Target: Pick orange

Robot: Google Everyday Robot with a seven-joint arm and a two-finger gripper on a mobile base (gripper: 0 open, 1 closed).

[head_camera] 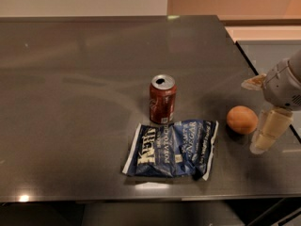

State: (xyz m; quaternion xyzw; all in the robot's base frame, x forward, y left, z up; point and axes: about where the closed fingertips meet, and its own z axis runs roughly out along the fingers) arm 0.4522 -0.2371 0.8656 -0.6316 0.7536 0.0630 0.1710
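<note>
While pincer (266, 136) hangs beside orange (242, 120), chip bag (171, 148) reads POTATO.

End effector (264, 139) at right edge: rounded pale-grey housing, cream segmented lower part, tan tab.

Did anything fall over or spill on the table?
No, nothing looks wrong. The soda can stands upright, the chip bag lies flat in front of it, and the orange sits whole on the table. The gripper hangs close beside the orange, near the table's edge.
</note>
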